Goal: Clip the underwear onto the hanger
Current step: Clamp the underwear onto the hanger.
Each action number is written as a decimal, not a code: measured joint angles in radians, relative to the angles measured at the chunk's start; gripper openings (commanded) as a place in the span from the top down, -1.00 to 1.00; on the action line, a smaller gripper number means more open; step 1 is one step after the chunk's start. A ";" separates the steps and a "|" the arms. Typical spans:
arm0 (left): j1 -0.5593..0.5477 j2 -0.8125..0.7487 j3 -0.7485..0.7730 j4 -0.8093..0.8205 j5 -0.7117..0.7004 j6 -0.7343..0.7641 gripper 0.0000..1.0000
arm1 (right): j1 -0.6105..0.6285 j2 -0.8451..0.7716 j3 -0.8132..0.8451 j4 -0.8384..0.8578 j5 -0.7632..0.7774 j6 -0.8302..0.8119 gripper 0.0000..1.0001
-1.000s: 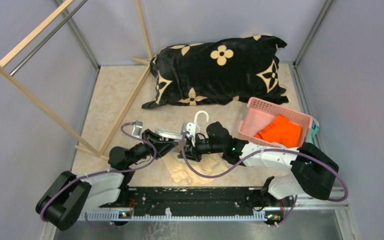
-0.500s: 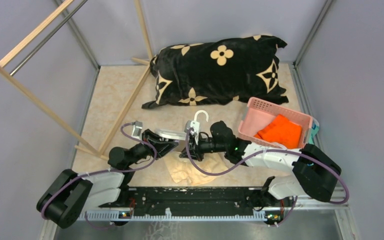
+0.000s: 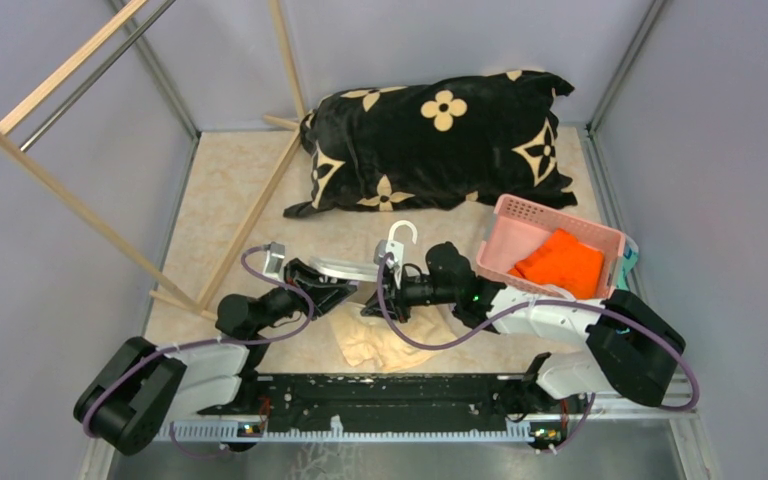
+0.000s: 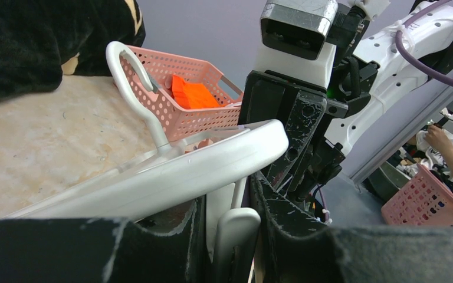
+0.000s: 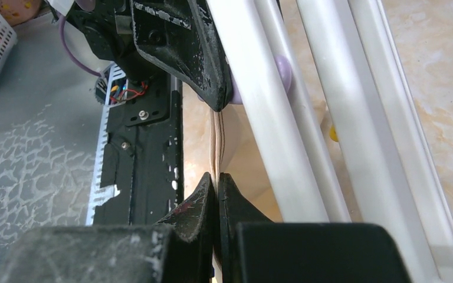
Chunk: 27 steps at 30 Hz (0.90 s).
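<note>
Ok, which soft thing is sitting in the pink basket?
The bright orange cloth, inside the pink basket. The cream underwear is held up over the table near the front, and the black flowered pillow rests at the back.

The left arm and the right arm are both wearing glossy white shells between black joints, each carrying a bulky black motor housing near its base. A purple cable is running along each arm, cinched down with white zip ties. A small green light is glowing on the right arm. The left gripper and the right gripper are showing black fingers (badly scuffed, with white flecks along the edges). The black base rail is bearing silver screws, red and yellow wires and a white ruled strip.
</note>
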 measured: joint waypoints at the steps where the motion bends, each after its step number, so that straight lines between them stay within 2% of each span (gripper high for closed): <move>1: 0.000 0.002 0.000 0.002 0.001 0.000 1.00 | -0.001 0.000 0.000 0.001 -0.002 0.002 1.00; 11: 0.000 0.016 0.000 0.020 0.016 0.010 1.00 | -0.011 0.000 -0.020 0.064 -0.044 0.057 1.00; 27: 0.000 0.142 0.000 0.040 0.046 -0.002 1.00 | -0.011 0.051 -0.018 0.131 -0.127 0.113 1.00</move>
